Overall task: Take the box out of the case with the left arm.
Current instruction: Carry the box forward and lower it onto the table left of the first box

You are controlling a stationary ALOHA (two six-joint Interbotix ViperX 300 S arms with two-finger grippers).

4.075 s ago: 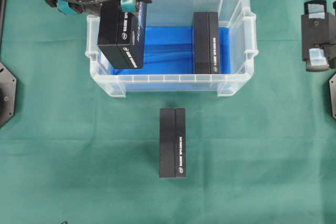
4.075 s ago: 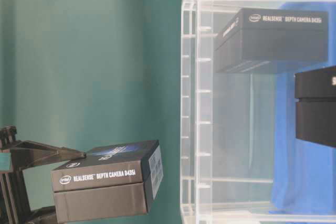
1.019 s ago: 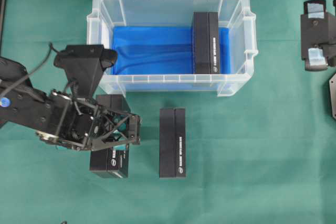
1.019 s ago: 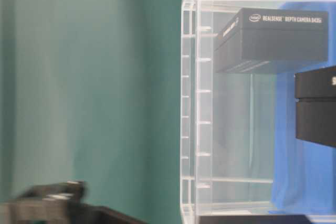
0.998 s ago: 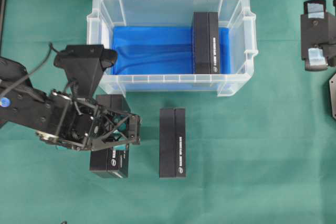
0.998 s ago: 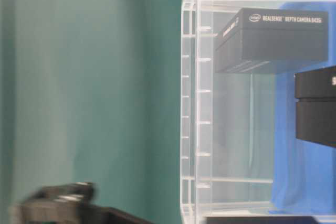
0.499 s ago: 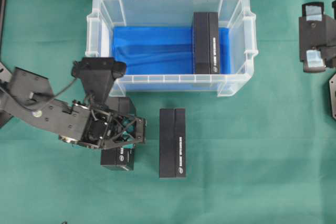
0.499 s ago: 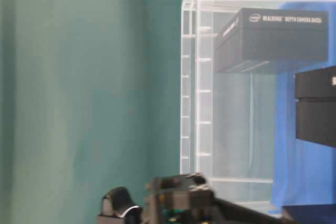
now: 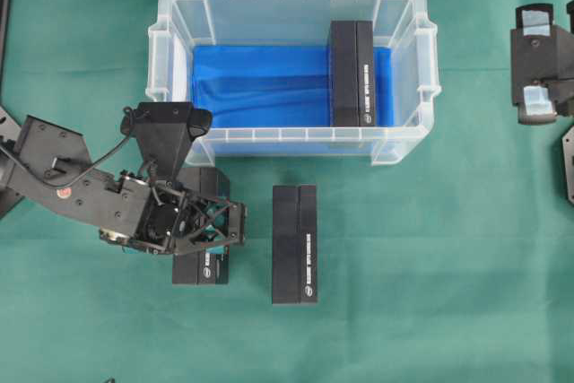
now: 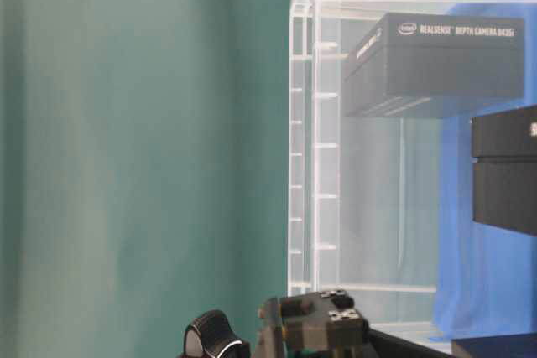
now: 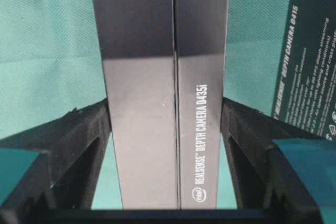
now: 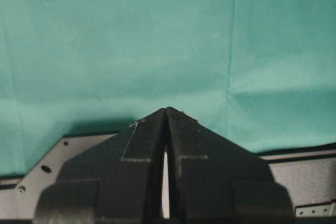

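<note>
Placing step: left gripper pinches the RealSense D435i box from both sides, low over the green cloth, outside the case, beside another black box. Next: set down, release, lift away. Right gripper is pressed together, parked.

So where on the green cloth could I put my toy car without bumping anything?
The widest bare cloth lies right of the middle box, below the case. The bottom-left corner, under the left hand, is also free. It is crowded left of the middle box, where that hand grips another box, and the gap up to the case is tight.
</note>
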